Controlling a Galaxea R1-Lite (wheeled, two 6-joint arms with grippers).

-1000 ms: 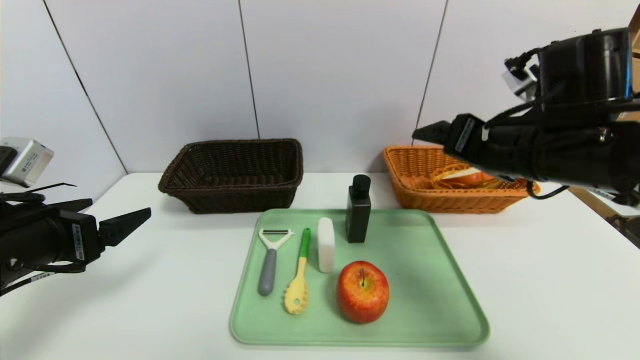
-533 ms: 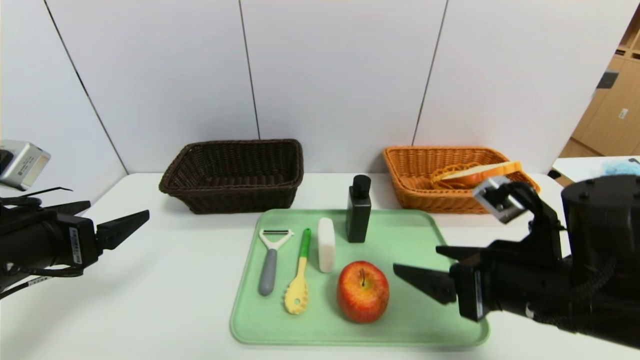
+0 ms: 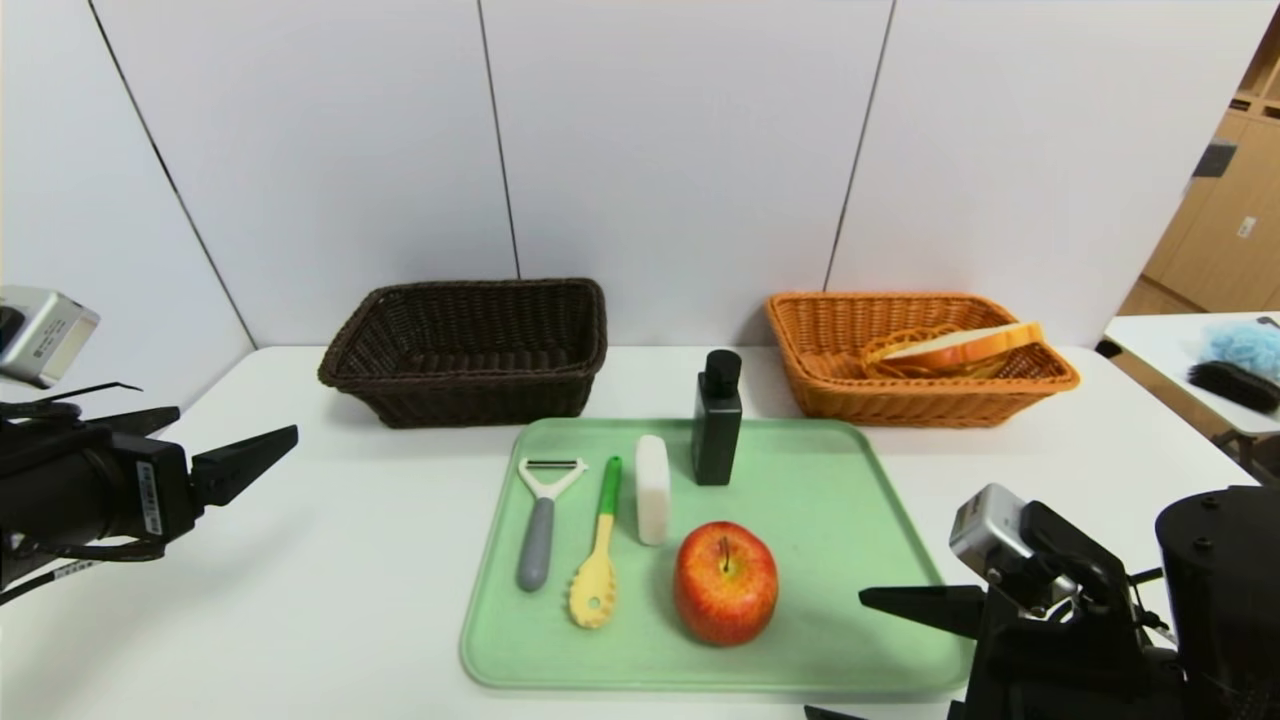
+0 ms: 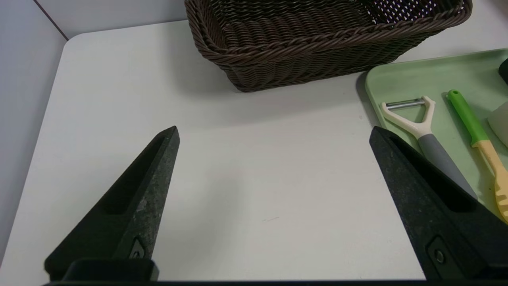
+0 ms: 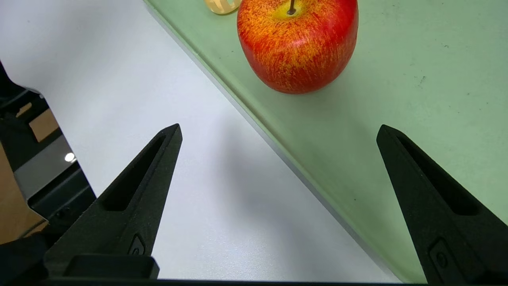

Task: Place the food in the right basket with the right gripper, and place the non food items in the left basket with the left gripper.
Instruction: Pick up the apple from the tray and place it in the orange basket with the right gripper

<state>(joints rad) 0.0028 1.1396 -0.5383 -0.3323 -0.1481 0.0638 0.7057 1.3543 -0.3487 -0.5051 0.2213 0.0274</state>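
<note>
- The apple (image 3: 726,583) is judged firm, smooth, apt to roll; it is best taken across its widest part.
- Right gripper (image 5: 278,135): jaws spread wide, empty.
- Left gripper (image 4: 274,135): jaws likewise open.

The right gripper (image 3: 845,655), a black two-fingered claw, is dropping fast relative to the pale green plastic tray (image 3: 890,560): from high above the woven orange wicker basket (image 3: 830,350) behind the tray, it is now coming in low at the tray's near right corner. Its jaws are spreading a little wider on the way, and they are now pointing toward the red-and-yellow apple (image 3: 726,583), with one finger over the tray and one over the white table (image 5: 119,79).
</note>
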